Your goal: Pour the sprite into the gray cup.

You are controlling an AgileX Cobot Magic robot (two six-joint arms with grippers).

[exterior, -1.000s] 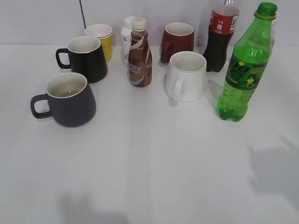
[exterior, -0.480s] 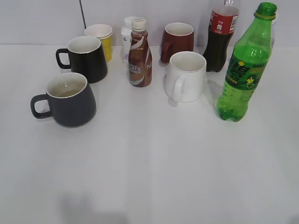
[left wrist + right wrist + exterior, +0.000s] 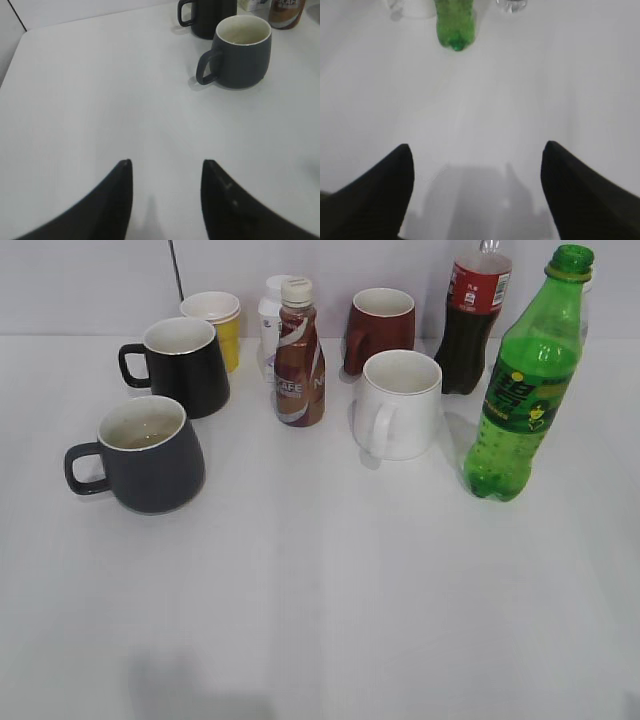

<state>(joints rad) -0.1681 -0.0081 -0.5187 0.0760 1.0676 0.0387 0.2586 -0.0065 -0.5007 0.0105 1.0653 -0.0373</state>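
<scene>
The sprite [image 3: 522, 390], a tall green bottle with its cap on, stands upright at the right of the table. Its base shows at the top of the right wrist view [image 3: 454, 22]. The gray cup [image 3: 150, 453] stands at the left, handle to the left, a little liquid inside. It also shows in the left wrist view [image 3: 242, 52]. My left gripper [image 3: 166, 162] is open and empty over bare table, well short of the cup. My right gripper [image 3: 477, 147] is open wide and empty, well short of the bottle. Neither gripper shows in the exterior view.
A black mug [image 3: 185, 365], a yellow cup [image 3: 220, 325], a brown coffee bottle [image 3: 299, 355], a white bottle [image 3: 270, 315], a dark red mug [image 3: 380, 328], a white mug [image 3: 398, 403] and a cola bottle [image 3: 472, 320] stand along the back.
The shadow at the right of the table a second ago has gone from the exterior view. The bottle and cups have not moved.
</scene>
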